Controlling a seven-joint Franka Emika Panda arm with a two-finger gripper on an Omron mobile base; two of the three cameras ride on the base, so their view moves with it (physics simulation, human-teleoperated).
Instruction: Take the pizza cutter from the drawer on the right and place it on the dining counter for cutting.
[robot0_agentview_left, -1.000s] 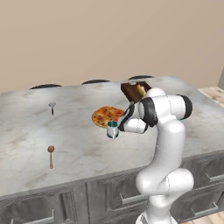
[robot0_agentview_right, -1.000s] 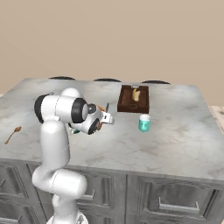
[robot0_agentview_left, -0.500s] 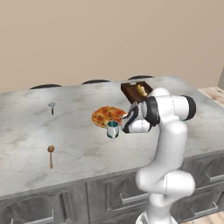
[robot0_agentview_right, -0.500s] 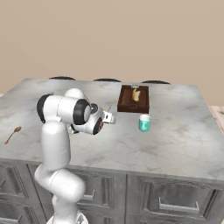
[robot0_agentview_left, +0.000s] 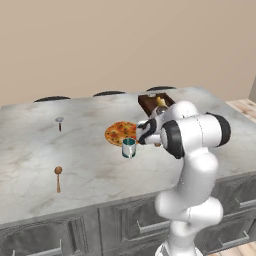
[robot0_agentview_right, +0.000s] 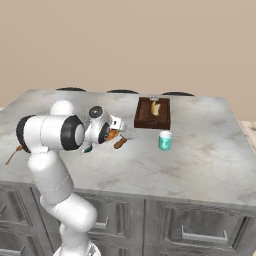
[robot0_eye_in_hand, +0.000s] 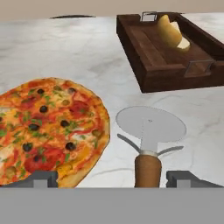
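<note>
The pizza cutter (robot0_eye_in_hand: 148, 131), with a brown wooden handle and a round silvery wheel, lies flat on the pale marble dining counter (robot0_eye_in_hand: 65, 48) just right of the pizza (robot0_eye_in_hand: 48, 127). My gripper (robot0_eye_in_hand: 114, 180) is open, its fingertips standing wide on either side of the handle's near end without touching it. From the right base view the cutter's handle (robot0_agentview_right: 120, 143) pokes out beside the gripper (robot0_agentview_right: 113, 134) on the dining counter (robot0_agentview_right: 200, 165). In the left base view the gripper (robot0_agentview_left: 145, 132) hovers low by the pizza (robot0_agentview_left: 119, 133). The drawer is out of the hand view.
A dark wooden tray (robot0_eye_in_hand: 170, 48) holding a yellow item sits beyond the cutter. A teal cup (robot0_agentview_left: 129, 148) stands near the pizza's front edge. A wooden spoon (robot0_agentview_left: 58, 177) and a small silver-headed spoon (robot0_agentview_left: 59, 122) lie further left on the counter.
The jaws went from shut to wide open, letting go of the pizza cutter, which now rests on the counter. The arm has shifted slightly.
</note>
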